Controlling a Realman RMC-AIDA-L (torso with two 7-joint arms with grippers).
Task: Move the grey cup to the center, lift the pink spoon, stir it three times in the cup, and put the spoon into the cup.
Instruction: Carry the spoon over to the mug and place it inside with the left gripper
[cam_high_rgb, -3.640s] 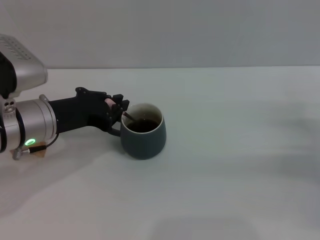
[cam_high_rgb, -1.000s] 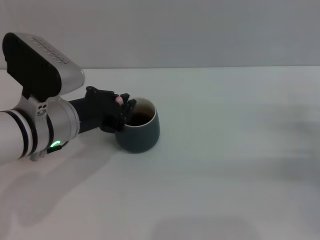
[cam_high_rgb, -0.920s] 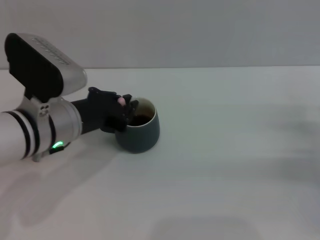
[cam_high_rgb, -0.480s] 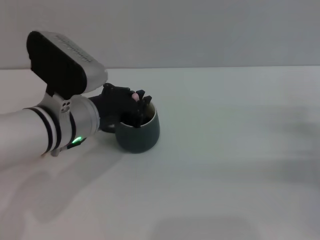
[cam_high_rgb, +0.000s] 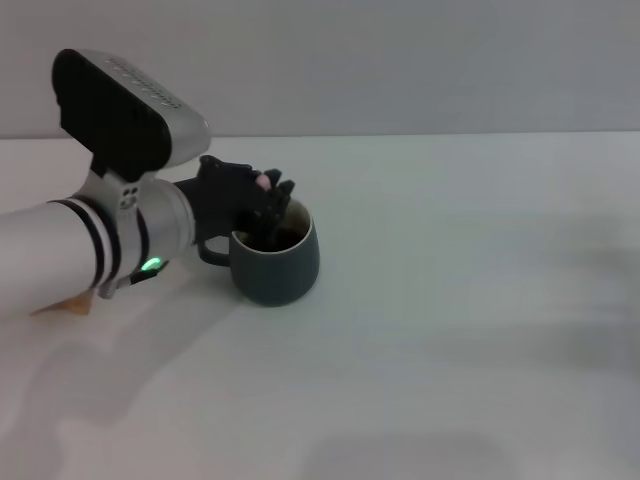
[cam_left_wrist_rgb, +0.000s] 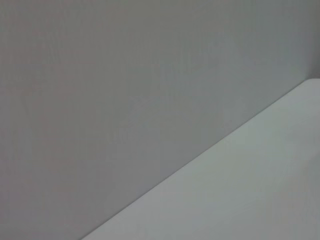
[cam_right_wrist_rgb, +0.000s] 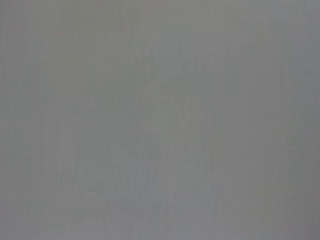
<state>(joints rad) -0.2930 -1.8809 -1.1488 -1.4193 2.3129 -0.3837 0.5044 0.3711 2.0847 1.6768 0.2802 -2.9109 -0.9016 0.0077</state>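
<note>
The grey cup stands on the white table, left of the middle in the head view, its handle pointing towards my left arm. My left gripper hangs over the cup's left rim, shut on the pink spoon. Only the pale pink handle end shows between the black fingers; the spoon's lower part reaches down into the cup and is hidden. The left wrist view holds only wall and table edge. My right gripper is out of view; its wrist view shows plain grey.
A tan block peeks out under my left forearm at the left edge. The white table stretches wide to the right and front of the cup. A grey wall closes the far side.
Since a second ago, my left arm has risen and rolled, its wrist housing now higher. The gripper with the spoon shifted slightly right over the cup's rim, then a little back. The cup stayed put.
</note>
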